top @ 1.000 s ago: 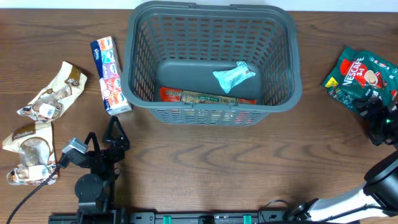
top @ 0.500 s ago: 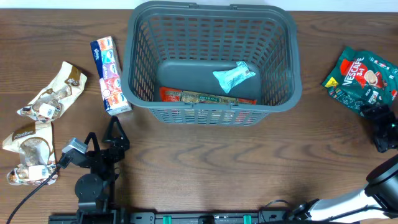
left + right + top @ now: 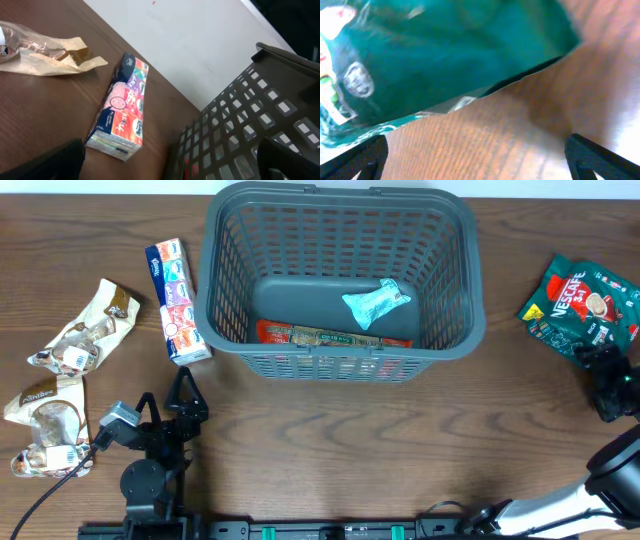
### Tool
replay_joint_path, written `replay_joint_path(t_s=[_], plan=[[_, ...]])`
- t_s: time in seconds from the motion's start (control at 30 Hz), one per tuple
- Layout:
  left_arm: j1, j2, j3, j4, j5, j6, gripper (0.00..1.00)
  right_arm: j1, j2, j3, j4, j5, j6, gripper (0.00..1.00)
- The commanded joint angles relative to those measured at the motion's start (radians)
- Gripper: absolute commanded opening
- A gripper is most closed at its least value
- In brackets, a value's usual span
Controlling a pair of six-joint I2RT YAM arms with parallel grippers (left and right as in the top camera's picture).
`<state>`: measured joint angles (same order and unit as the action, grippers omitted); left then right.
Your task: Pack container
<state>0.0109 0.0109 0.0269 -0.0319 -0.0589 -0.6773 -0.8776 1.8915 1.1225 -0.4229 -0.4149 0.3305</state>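
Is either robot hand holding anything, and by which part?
Nothing is held. Both the left hand and right hand are open; the right is beside the green packet.

A colourful tissue pack [image 3: 177, 301] lies flat on the wooden worktop [image 3: 330, 430]; a crumpled beige packet [image 3: 85, 330] and a second beige packet [image 3: 45, 425] lie to its left; a green Nescafé bag [image 3: 582, 300] sits far right; a pale blue wrapper [image 3: 376, 302] lies near a red packet [image 3: 330, 337].

We look down on the whole table [image 3: 320, 430]; left wrist shares the basket [image 3: 240, 115], right wrist the green bag [image 3: 445, 50].
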Motion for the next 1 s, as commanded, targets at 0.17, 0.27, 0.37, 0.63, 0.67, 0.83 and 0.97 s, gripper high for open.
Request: replay_joint_path(t_s=[0.17, 0.27, 0.37, 0.63, 0.67, 0.83, 0.97], plan=[[-0.003, -0.007, -0.023, -0.034, -0.012, 0.006, 0.99, 0.051, 0.009, -0.006, -0.004, -0.014, 0.014, 0.99], [-0.003, -0.007, -0.023, -0.034, -0.012, 0.006, 0.99, 0.054, 0.009, -0.006, -0.004, -0.008, 0.018, 0.99], [-0.003, -0.007, -0.023, -0.034, -0.012, 0.006, 0.99, 0.053, 0.009, -0.006, -0.004, -0.003, 0.017, 0.99], [-0.003, -0.007, -0.023, -0.034, -0.012, 0.006, 0.99, 0.055, 0.009, -0.008, -0.002, -0.003, 0.033, 0.99], [-0.003, -0.007, -0.023, -0.034, -0.012, 0.006, 0.99, 0.055, 0.009, -0.009, 0.0, -0.003, 0.036, 0.99], [-0.003, -0.007, -0.023, -0.034, -0.012, 0.006, 0.99, 0.055, 0.009, -0.04, 0.05, -0.004, 0.037, 0.99], [-0.003, -0.007, -0.023, -0.034, -0.012, 0.006, 0.99, 0.055, 0.009, -0.09, 0.136, -0.014, 0.039, 0.99]])
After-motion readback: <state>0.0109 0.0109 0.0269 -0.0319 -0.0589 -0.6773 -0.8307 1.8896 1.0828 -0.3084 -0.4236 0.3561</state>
